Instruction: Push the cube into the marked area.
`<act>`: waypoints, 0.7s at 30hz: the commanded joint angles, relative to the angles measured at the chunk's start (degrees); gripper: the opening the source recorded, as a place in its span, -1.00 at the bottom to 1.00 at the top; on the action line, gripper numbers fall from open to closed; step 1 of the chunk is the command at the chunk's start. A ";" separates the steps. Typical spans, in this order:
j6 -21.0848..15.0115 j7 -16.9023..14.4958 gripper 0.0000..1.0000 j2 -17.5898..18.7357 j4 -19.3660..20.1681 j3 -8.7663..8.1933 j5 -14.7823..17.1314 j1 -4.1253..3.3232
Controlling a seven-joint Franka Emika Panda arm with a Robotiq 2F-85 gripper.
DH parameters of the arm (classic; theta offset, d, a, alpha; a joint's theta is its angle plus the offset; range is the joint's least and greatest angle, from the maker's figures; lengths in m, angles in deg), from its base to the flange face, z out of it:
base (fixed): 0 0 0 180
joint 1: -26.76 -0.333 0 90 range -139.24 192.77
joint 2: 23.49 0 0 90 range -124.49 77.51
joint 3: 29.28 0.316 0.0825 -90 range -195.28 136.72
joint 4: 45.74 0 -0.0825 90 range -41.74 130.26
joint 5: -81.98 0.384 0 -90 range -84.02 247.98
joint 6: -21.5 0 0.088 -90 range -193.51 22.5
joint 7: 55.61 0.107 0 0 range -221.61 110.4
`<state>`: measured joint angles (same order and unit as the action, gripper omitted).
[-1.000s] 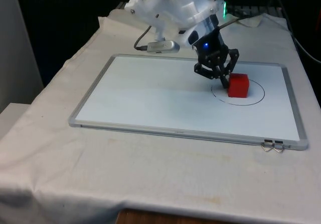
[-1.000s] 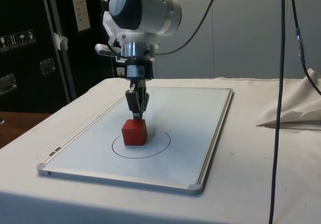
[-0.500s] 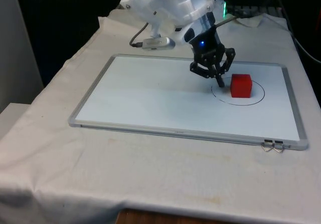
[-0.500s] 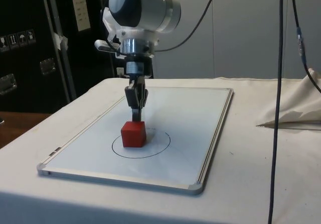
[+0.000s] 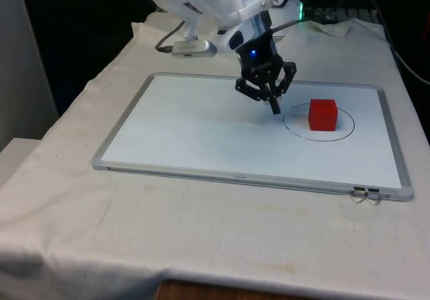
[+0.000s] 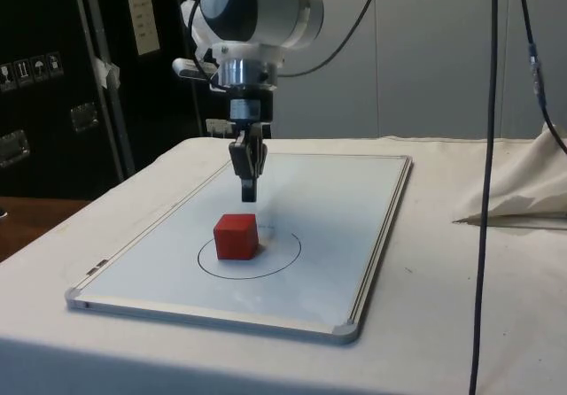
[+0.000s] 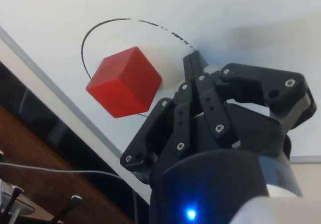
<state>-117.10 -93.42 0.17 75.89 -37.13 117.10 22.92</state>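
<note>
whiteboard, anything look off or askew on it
Nothing stands out. The small red cube sits flat inside the black drawn circle on the metal-framed whiteboard, and the black pincer hangs clear of it, fingers together.

Handling-symbol labels on the black case, a number on the arm.

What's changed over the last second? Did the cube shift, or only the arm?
The gripper, fingers together, backed off the red cube toward the front view's left and rose slightly; they touched before and are apart now. The cube sits inside the drawn circle, barely moved. The whiteboard stayed put.
</note>
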 commanded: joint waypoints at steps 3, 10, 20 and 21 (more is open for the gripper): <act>0.00 0.23 -0.99 -0.29 0.00 -0.23 -0.69 0.00; 0.69 2.58 -0.99 -2.64 0.40 -1.15 -3.78 -0.40; 1.83 3.95 -0.99 -5.10 0.29 -1.78 -6.25 -0.34; 1.95 4.07 -0.99 -5.33 0.29 -1.83 -6.47 -0.34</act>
<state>-115.50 -90.27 -4.81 76.01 -38.51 111.72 22.92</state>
